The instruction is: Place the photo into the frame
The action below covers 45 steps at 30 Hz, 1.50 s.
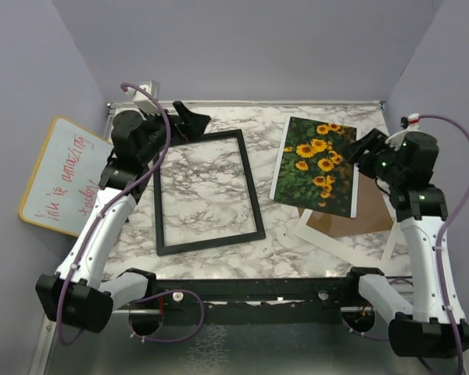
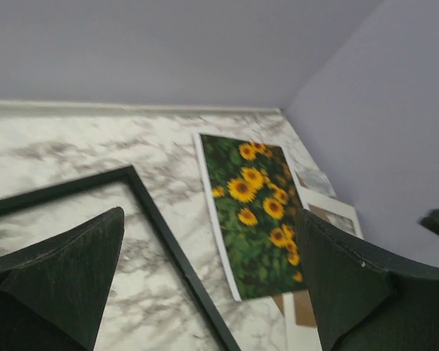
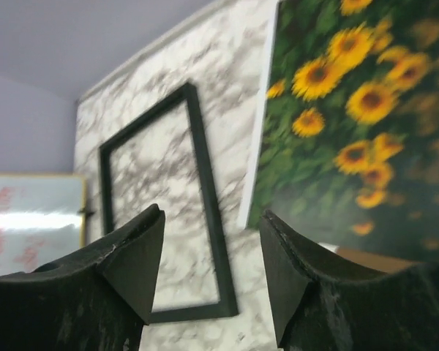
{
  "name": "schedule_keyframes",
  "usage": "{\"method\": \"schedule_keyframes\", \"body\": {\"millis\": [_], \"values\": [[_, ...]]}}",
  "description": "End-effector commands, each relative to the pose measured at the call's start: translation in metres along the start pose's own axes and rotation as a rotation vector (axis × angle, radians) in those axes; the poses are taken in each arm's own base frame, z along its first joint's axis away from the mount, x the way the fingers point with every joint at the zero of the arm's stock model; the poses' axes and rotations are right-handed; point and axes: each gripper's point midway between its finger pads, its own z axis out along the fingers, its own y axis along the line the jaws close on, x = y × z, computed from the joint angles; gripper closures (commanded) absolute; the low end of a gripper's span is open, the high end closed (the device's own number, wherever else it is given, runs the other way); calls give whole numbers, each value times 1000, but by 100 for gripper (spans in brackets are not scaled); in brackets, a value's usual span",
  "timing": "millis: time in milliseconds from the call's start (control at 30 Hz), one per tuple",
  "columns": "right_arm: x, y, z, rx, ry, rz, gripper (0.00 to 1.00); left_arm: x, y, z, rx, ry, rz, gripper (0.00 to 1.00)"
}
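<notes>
The photo (image 1: 316, 166) was seen lying face up on the right of the marble table (image 1: 275, 251), its near end resting over a brown backing board (image 1: 352, 223) and a white mat (image 1: 328, 242). The frame (image 1: 252, 184) was laid flat to its left (apart from the photo, marble showing through the pane). The left gripper (image 2: 211, 219) was held spread wide near the frame's far left corner, nothing gripped. The right gripper (image 3: 212, 216) was held by the photo's right edge, jaws parted, nothing between them.
</notes>
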Motion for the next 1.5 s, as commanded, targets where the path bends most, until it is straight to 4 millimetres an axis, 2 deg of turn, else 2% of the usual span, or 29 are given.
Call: {"method": "schedule_keyframes", "body": {"millis": [0,100,233,333,433,567,667,767,900,1067,1133,1300,1467], "values": [[82,24,22,-270,287,243,42,60,-55,16,346,166,-195,1],[112,20,31,-322,356,369,44,104,-55,33,312,265,-256,4],[131,14,40,-326,392,425,47,152,-49,55,231,368,-322,9],[142,12,50,-322,442,448,54,186,-41,71,166,447,-367,14],[154,9,65,-293,476,469,62,213,-40,86,147,516,-395,21],[176,23,82,-286,534,459,68,245,-45,105,141,614,-410,35],[202,32,100,-252,603,434,72,268,-48,117,137,676,-413,46],[229,35,115,-218,663,411,75,283,-47,132,127,705,-409,51],[246,34,144,-213,679,378,77,298,-43,155,124,714,-381,53],[259,32,184,-146,689,285,77,320,-17,180,-2,731,-324,55],[272,23,193,-82,708,267,77,327,-1,187,-82,721,-299,55],[300,10,209,0,743,241,77,333,17,198,-168,693,-274,56],[330,-13,213,114,772,176,78,347,32,200,-225,713,-251,57]]}}
